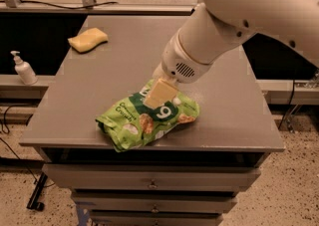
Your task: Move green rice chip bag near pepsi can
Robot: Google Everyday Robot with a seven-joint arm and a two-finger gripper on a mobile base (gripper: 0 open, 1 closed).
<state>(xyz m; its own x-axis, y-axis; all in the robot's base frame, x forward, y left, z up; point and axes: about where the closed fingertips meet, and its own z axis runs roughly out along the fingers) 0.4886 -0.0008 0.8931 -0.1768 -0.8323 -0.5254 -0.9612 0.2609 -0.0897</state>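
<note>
The green rice chip bag [142, 123] lies on the grey cabinet top [99, 80] near its front edge, crinkly lime green with a dark green logo. My gripper [159, 92] comes down from the big white arm [239, 16] onto the bag's far upper end. It is half open over that end, and one cream finger [160, 94] shows over the logo. The pepsi can is hidden behind the arm at the back right.
A yellow sponge [88, 39] lies at the back left of the cabinet top. A white pump bottle [23, 69] stands on a lower ledge to the left. Drawers [149, 182] are below the front edge.
</note>
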